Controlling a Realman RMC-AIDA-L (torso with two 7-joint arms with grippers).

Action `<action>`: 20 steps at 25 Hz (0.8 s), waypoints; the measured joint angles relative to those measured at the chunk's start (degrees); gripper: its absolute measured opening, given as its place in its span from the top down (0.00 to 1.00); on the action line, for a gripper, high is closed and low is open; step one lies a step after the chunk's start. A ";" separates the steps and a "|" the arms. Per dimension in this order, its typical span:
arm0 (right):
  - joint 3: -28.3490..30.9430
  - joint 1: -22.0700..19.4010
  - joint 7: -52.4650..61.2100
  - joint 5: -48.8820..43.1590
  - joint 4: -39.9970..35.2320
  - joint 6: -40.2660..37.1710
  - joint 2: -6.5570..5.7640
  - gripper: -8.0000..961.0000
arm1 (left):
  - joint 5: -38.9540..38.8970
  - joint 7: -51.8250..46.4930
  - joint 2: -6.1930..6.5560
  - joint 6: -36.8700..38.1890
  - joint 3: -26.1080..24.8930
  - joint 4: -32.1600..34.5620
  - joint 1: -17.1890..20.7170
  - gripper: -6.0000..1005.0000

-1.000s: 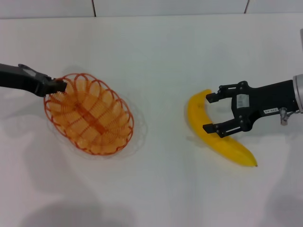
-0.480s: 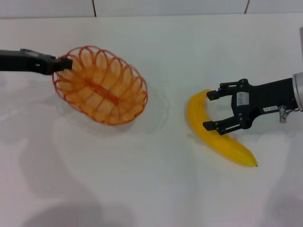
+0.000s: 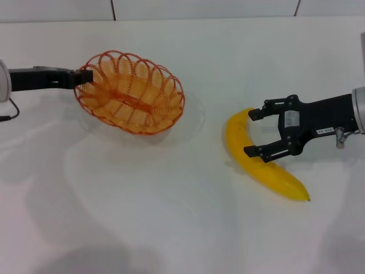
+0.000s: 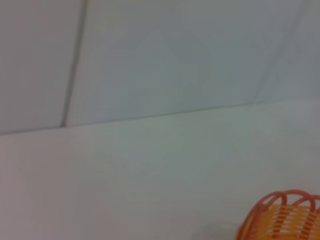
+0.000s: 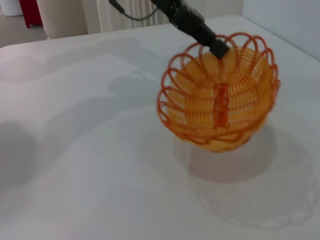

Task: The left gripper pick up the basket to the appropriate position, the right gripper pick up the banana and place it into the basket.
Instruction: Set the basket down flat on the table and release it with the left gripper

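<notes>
The orange wire basket [image 3: 132,92] hangs above the white table at the middle left, tilted, with its shadow below it. My left gripper [image 3: 85,76] is shut on the basket's left rim. The basket also shows in the right wrist view [image 5: 218,98], with the left gripper [image 5: 218,47] on its far rim, and a corner of the basket shows in the left wrist view [image 4: 282,217]. The yellow banana [image 3: 258,158] lies on the table at the right. My right gripper [image 3: 252,134] is open, its fingers above the banana's upper half.
The white table [image 3: 171,217] fills the head view. A wall with seams [image 3: 113,8] runs along the back edge. In the right wrist view, red and white objects [image 5: 30,11] stand beyond the table.
My left gripper has lifted the basket off the table and carried it up and to the right. The right gripper and banana have not moved.
</notes>
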 joint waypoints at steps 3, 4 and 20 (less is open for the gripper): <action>0.00 0.00 0.02 0.00 0.00 0.00 0.00 0.08 | -0.10 -0.60 -0.26 -2.97 -0.07 -2.20 -0.01 0.89; 0.00 0.02 0.03 0.00 0.00 0.00 0.00 0.08 | -0.24 -0.63 -0.31 -3.63 -0.08 -2.71 -0.01 0.89; 0.00 0.00 0.03 -0.04 0.00 -0.01 0.00 0.08 | -2.96 -0.22 -0.53 -6.96 -0.04 -6.77 0.48 0.88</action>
